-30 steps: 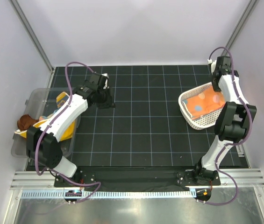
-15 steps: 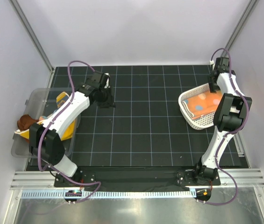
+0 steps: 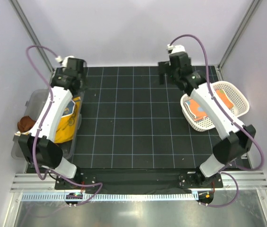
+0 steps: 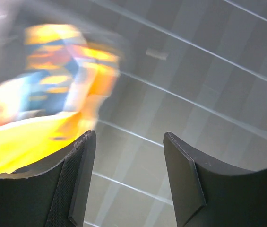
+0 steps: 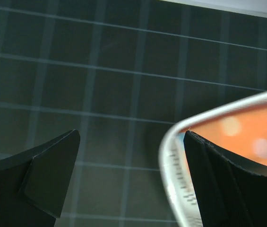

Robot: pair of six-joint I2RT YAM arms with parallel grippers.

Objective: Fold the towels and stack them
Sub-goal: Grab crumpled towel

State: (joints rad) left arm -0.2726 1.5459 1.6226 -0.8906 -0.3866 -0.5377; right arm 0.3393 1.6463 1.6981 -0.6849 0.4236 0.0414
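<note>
Top view: the left gripper (image 3: 76, 75) hangs at the upper left of the frame, over the far end of the bin (image 3: 31, 101). In the bin a yellow towel (image 3: 63, 126) lies crumpled, its long axis running top to bottom of the frame. A patterned towel (image 3: 72, 107) sits at its upper end. A brown towel (image 3: 25, 124) bunches at the bin's left edge. At right the basket (image 3: 237, 97) lies on a slant from lower left to upper right. It holds a dotted towel (image 3: 198, 109). The right gripper (image 3: 168, 70) is at upper centre, just up-left of the basket. The black grid mat (image 3: 133, 123) spans the ground between bin and basket.

Left wrist view: the left gripper (image 4: 129, 137) has its fingers apart with nothing between them. The yellow towel (image 4: 20, 142) and patterned towel (image 4: 62, 61) fill the left of the frame in heavy blur, and the mat (image 4: 204, 90) fills the right.

Right wrist view: the right gripper (image 5: 131, 135) is spread wide and holds nothing. The basket's (image 5: 170, 146) curved rim crosses the lower right, just beside the right finger. The dotted towel (image 5: 246, 137) shows inside it. The mat (image 5: 100, 71) takes up the remaining frame, with its far edge at the top right.
</note>
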